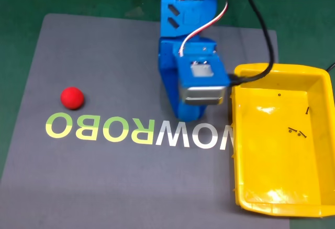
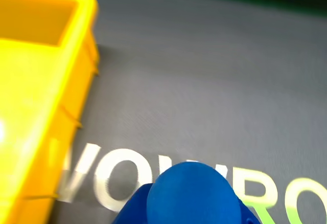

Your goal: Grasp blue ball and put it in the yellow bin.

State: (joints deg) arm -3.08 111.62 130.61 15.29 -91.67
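In the wrist view the blue ball (image 2: 193,193) sits at the bottom centre, between the blue fingers (image 2: 129,215) of my gripper (image 2: 190,218), which is shut on it above the grey mat. The yellow bin (image 2: 76,81) fills the left of that view, its near wall a short way left of the ball. In the fixed view my blue arm (image 1: 188,56) hangs over the mat's middle, just left of the yellow bin (image 1: 234,150). The arm's wrist motor hides the ball there. The bin's floor holds a few dark specks.
A red ball (image 1: 71,97) lies on the left part of the grey mat (image 1: 104,46), above the ROBO lettering (image 1: 99,127). A black cable (image 1: 261,30) runs from the arm over the bin's far rim. Green table surrounds the mat.
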